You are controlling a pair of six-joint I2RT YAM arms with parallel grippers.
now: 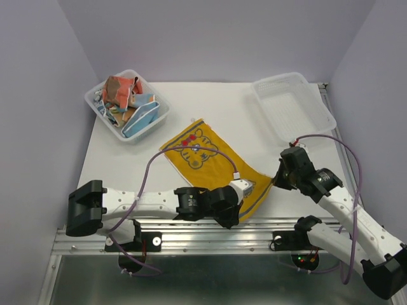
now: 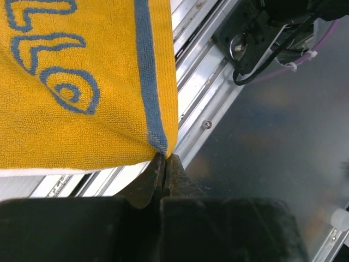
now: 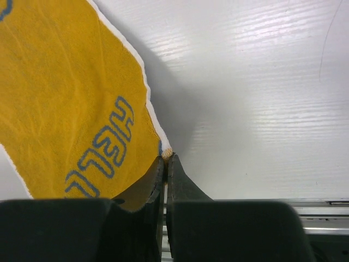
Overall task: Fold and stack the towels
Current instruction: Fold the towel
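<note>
The left arm stretches low along the near edge of the counter (image 1: 216,105), and the left tool (image 2: 164,159) is pinched tight on the near corner of the yellow towel (image 1: 202,160). The right arm bends inward, with the right tool (image 3: 165,159) clamped on the towel's right corner; the towel lies mid-counter

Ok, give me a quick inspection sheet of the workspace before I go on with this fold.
Surface: white table, no stains seen.
Job's things: yellow towel spread mid-table; crumpled towels in the left basket.
Clutter: clear basket far right, nothing in it.
Grippers: left gripper shut on the yellow towel's striped corner; right gripper shut on another corner.
Cables: purple cable arcs over the yellow towel; second purple cable loops above the right arm.
Surroundings: pale walls; metal rail at the near edge.
</note>
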